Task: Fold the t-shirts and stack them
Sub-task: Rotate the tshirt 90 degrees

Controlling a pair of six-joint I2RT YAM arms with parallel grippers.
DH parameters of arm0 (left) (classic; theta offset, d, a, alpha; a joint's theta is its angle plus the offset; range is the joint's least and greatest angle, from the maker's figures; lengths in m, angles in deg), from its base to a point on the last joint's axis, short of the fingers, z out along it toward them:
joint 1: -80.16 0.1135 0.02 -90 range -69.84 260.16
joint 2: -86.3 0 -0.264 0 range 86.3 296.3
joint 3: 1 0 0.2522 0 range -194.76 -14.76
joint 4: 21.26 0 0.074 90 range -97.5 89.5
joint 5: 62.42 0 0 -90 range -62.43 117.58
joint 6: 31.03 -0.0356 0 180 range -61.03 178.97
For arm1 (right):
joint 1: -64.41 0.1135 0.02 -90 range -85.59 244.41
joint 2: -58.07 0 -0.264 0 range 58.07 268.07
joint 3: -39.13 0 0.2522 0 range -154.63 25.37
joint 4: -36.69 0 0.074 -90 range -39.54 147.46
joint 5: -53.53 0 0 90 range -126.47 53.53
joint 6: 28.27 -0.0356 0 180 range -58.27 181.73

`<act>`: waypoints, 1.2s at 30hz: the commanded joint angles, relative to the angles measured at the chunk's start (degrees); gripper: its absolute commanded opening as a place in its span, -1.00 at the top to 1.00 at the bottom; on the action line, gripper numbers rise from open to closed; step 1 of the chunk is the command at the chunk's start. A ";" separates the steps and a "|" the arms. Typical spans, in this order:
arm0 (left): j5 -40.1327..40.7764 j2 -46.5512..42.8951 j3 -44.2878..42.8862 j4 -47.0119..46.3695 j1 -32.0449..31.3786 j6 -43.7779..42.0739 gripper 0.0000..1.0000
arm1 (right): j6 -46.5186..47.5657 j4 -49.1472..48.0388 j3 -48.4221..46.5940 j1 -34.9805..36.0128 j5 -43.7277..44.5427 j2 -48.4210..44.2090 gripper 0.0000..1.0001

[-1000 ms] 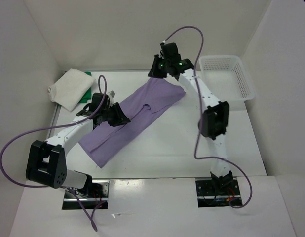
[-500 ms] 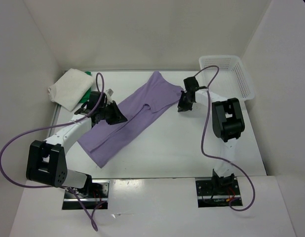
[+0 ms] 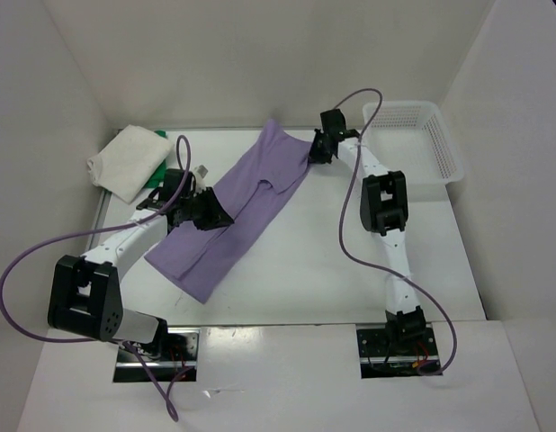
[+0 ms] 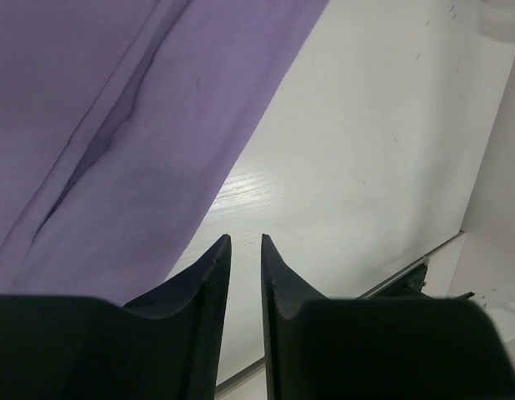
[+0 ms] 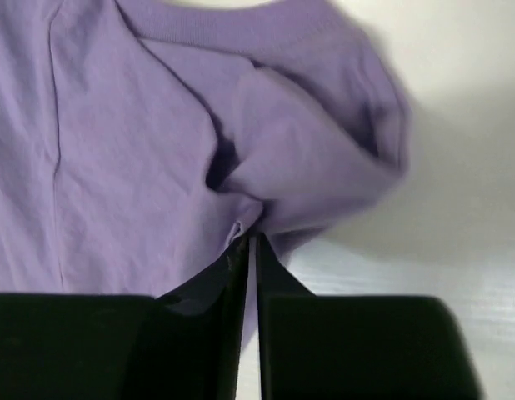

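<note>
1. Top: purple shirt (image 3: 242, 202) lies diagonally on table (image 3: 350, 261) as a long flat strip. White shirt (image 3: 123, 162) is folded far-left, green shirt (image 3: 159, 171) peeking beside it.
2. Left wrist: left gripper (image 4: 246, 243) has jaws slightly apart, empty, at the cloth edge. Thin limp knit, likely sags.
3. Right wrist: right gripper (image 5: 247, 240) is pinched on a bunched fold near the ribbed collar. Best grabbed at hems and corners.

Soft matt lavender cloth shirt (image 3: 246, 202) on smooth, faintly glossy table (image 3: 296, 261).
</note>
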 commanded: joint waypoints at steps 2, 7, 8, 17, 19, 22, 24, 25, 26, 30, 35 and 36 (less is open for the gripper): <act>-1.23 0.83 -5.79 0.40 -0.05 -1.27 0.40 | 2.42 10.24 -19.43 2.84 1.04 3.39 0.63; 1.04 1.88 -7.38 -0.12 -0.05 -0.75 0.25 | 3.84 8.96 -8.01 4.08 -0.59 -8.27 0.11; 1.58 1.88 -7.90 -0.12 -0.05 -0.74 0.25 | 3.31 6.33 2.91 4.61 -1.83 -11.96 0.08; 0.70 1.19 -5.28 -0.22 8.47 -1.61 -0.04 | -9.86 -16.09 49.75 17.51 -13.35 -40.64 0.69; 1.23 0.30 -3.78 0.58 10.40 -3.10 -0.04 | -14.33 -21.81 55.20 22.00 -16.42 -40.65 0.42; 2.37 -1.19 -1.67 1.11 11.20 -4.42 -0.06 | -16.81 -25.42 57.42 24.56 -17.23 -36.96 -0.09; 2.37 -1.72 -0.45 1.63 11.20 -4.43 -0.06 | -18.75 -27.96 58.04 25.09 -18.71 -35.12 -0.21; 2.37 -2.33 0.61 1.63 11.20 -4.43 -0.06 | -18.75 -30.06 58.04 25.09 -19.33 -33.02 -0.25; 2.37 -2.33 1.14 1.63 11.20 -4.43 -0.09 | -18.75 -30.69 57.17 25.09 -20.03 -31.78 -0.28; 2.37 -6.01 3.51 1.63 11.20 -5.05 -0.11 | -19.45 -27.71 52.51 25.09 -17.15 -26.85 -0.16; 2.90 -7.08 5.53 2.69 11.20 -6.19 -0.11 | -22.18 -29.73 51.36 25.09 -15.20 -23.26 0.57; 2.90 -7.08 5.54 2.69 11.20 -6.71 -0.11 | -21.48 -28.95 50.49 24.48 -15.73 -23.24 0.75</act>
